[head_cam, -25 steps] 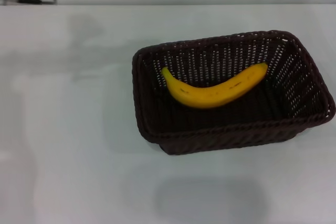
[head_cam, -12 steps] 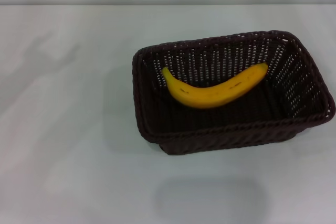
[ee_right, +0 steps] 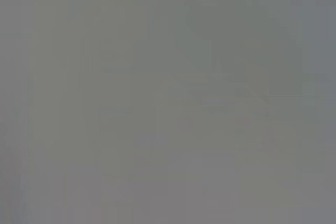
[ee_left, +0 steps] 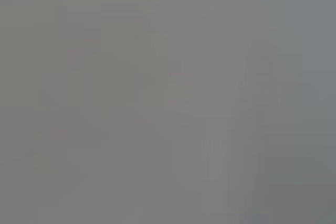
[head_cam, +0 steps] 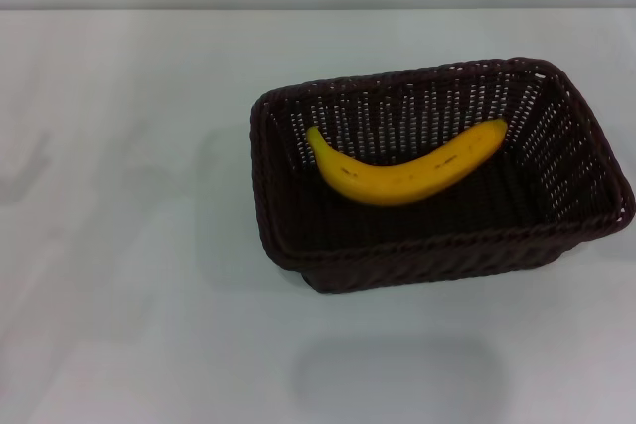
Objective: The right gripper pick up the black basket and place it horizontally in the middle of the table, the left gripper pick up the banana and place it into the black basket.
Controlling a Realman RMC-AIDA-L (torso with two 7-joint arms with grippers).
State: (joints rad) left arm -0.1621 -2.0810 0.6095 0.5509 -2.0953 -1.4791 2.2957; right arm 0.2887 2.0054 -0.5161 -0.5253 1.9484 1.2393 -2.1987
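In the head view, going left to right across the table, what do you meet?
Bare table → left wall of the black basket → banana lying inside the basket → the basket's right wall. Neither gripper is in view.

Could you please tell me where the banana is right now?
In the head view, the banana lies inside the black basket, toward its far wall, on the table's right half.
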